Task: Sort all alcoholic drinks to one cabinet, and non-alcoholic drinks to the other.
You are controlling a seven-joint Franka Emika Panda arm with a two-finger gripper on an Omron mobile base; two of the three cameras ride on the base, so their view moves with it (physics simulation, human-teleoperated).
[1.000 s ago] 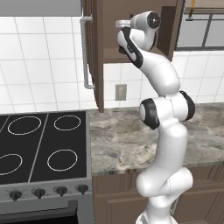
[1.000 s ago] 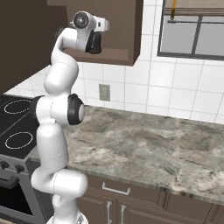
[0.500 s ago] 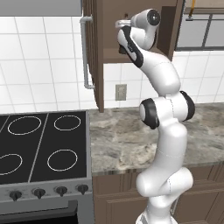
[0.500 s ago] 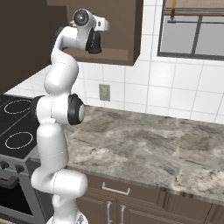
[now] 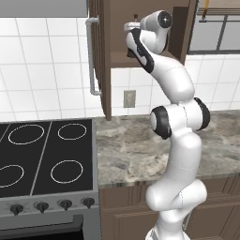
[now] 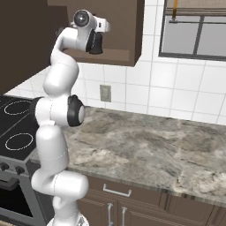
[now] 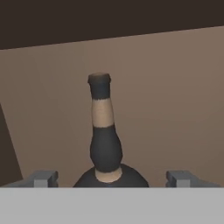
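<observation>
Since a second ago, jaws gone from clamped to spread; arm posture and camera framing otherwise unchanged, hand at the same height inside the cupboard.

Largest first: dark brown wall cabinet (image 5: 117, 42) with its door swung open toward the stove, long grey tubular handle (image 5: 91, 56) running down the door's edge. Seen from the right base view as the same cabinet (image 6: 128, 31) hanging beside the window (image 6: 194, 31). Below, speckled stone counter (image 5: 126, 150) next to the black stove top (image 5: 42, 154).

White arm raised from the base, elbow above the counter, wrist bent into the cabinet opening. Gripper (image 7: 113, 178) now wide apart, grey fingertips (image 7: 43, 178) standing clear on either side of the squat black bottle (image 7: 105, 144), not touching it as far as can be told. Gripper (image 6: 96, 42) just in front of the cabinet's lower edge in the right base view.

Squat black bottle upright inside the cabinet, against the brown back wall, narrow neck with a pale band and dark cap up, rounded shoulder between the open fingers, released. Neck tip (image 5: 136, 18) just visible above the wrist in the left base view.
</observation>
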